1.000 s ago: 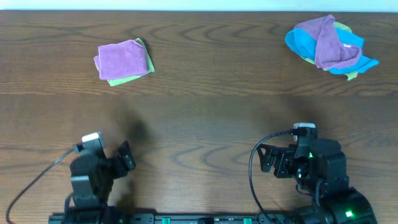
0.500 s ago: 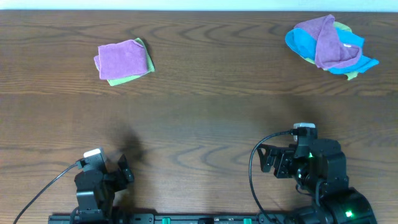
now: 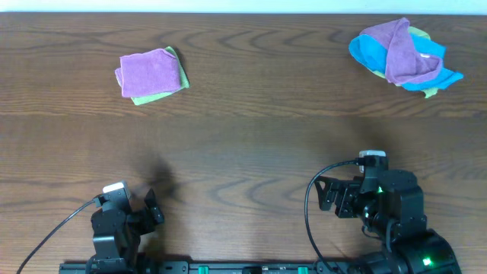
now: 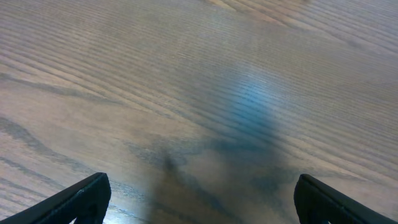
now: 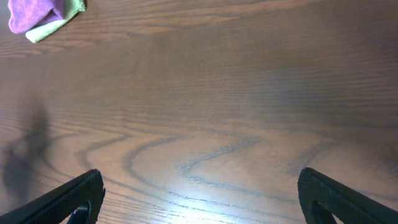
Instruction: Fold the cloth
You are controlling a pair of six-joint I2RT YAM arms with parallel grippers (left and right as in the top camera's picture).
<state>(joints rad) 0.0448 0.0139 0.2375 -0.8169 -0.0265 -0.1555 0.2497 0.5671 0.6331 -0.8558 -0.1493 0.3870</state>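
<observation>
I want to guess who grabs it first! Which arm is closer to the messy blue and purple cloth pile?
Right. The right tool is at the near edge, leftward of the cloth pile; the left tool is much farther left.

We see a black left arm (image 3: 114, 232) and right arm (image 3: 396, 213). Behind the left pincer (image 4: 198, 202) sit a white cap (image 3: 113, 187) and a thin grey cable (image 3: 65, 215). Behind the right pincer (image 5: 199, 202) glow green lights (image 3: 427, 262), and a black cable (image 3: 308, 209) loops beside it.
</observation>
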